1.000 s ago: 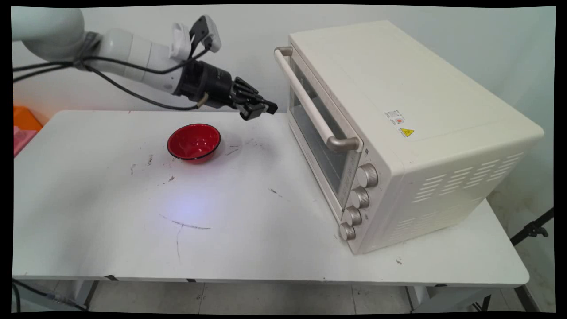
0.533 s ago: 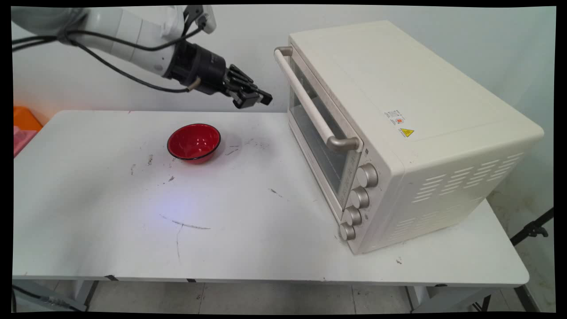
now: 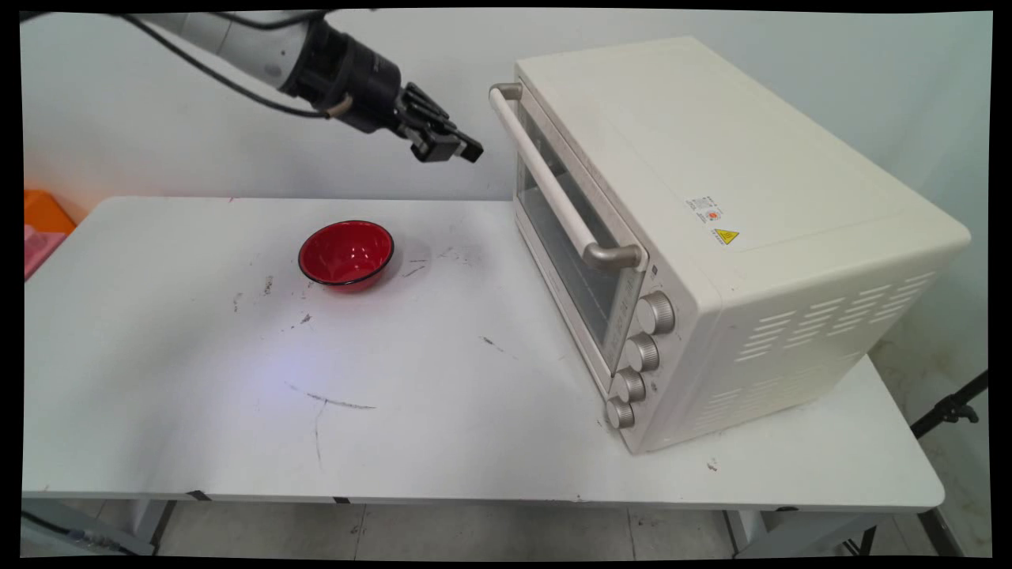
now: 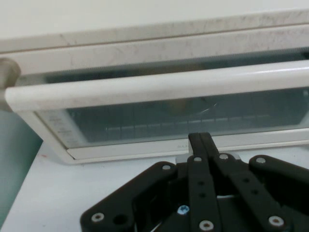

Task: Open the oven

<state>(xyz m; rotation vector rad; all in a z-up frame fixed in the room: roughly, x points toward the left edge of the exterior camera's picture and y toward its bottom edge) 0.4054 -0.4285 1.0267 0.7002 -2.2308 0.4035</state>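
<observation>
- A cream toaster oven (image 3: pixel 711 237) stands on the right half of a white table (image 3: pixel 237 411), its glass door (image 3: pixel 565 261) shut and facing left toward the arm.
- A long pale handle bar (image 3: pixel 541 170) crosses the top of that door. In the main view it runs from the far top corner down toward the near side; in the hand view (image 4: pixel 159 87) it lies straight across, level, above the fingers.
- The black gripper (image 3: pixel 452 148) hangs in the air just left of the handle's far end, pointing right and a little down at it, not touching.
- Its two fingers (image 4: pixel 200 145) are pressed together and hold nothing.
- Whether the fingertips sit level with the bar or slightly under it is hard to judge.
- A red bowl (image 3: pixel 346 253) sits on the table below and left of the gripper, well apart from it.
- Four round knobs (image 3: pixel 639 359) line the oven's near front edge.
</observation>
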